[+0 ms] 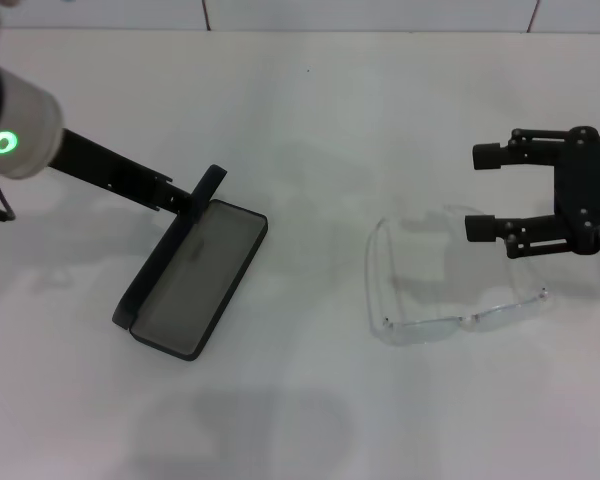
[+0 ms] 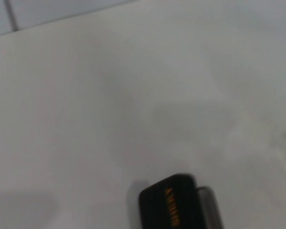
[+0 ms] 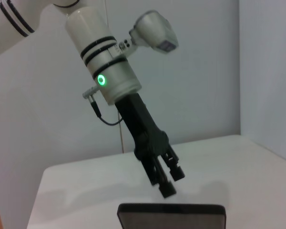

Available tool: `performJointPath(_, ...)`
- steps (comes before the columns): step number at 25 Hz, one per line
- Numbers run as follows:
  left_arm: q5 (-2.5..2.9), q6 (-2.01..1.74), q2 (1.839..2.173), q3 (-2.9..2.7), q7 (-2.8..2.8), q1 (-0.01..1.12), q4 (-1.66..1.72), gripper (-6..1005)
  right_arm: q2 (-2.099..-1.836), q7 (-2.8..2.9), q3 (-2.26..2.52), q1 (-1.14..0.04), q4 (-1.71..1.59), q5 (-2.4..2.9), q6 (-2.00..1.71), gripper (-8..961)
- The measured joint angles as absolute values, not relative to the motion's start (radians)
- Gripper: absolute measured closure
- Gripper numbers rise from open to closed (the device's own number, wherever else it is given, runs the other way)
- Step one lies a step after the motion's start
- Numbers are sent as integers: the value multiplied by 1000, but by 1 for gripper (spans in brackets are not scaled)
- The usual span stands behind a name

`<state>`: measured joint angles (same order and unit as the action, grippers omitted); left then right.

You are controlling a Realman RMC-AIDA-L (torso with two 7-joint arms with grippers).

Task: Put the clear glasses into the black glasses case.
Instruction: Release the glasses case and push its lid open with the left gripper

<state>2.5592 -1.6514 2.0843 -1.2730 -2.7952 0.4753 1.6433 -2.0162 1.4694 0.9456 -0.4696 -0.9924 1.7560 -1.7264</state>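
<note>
Right gripper (image 1: 487, 192): you are hovering it with the fingers spread wide and nothing between them; the two black fingertips (image 1: 480, 229) are pointing toward the robot's left.

Clear glasses (image 1: 458, 290): they are lying flat on the white table (image 1: 310, 120), unfolded, just beside and below the nearer fingertip. The curved lens is sitting on the side closest to the robot's body, and the thin arms are reaching away from it, one of them passing close under your lower finger.

Long axis of the glasses: the lens is running roughly along your fingertips' pointing direction, slightly slanted, so the fingers are lined up more with the lens than across it.

Nearer arm: the right one, clearly; the glasses are well apart from the left gripper.

Left gripper (image 3: 168, 177): you are resting it at the raised lid of the black glasses case (image 1: 192, 278); its fingers are wide open, not pinching the lid.

Case: it is standing open, grey lining up, well apart from your right fingers toward the robot's left, its long axis slanting.

Judgement: the glasses are not yet gripped; you are needing a short drop toward the frame first.
</note>
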Motion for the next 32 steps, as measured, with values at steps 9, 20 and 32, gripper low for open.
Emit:
performJointPath(9, 2706, -1670, 2087, -1429, -2904, 539, 1605, 207, -2017, 1443, 945, -476, -943, 1723, -1712, 151)
performJointPath(20, 2713, -1636, 2088, -1433, -2906, 558, 1510, 238, -2016, 1442, 945, -475, -931, 1723, -1697, 152)
performJointPath(32, 2708, -1615, 2088, -1436, -2886, 546, 1517, 427, -2016, 1431, 945, -476, -925, 1723, -1676, 153)
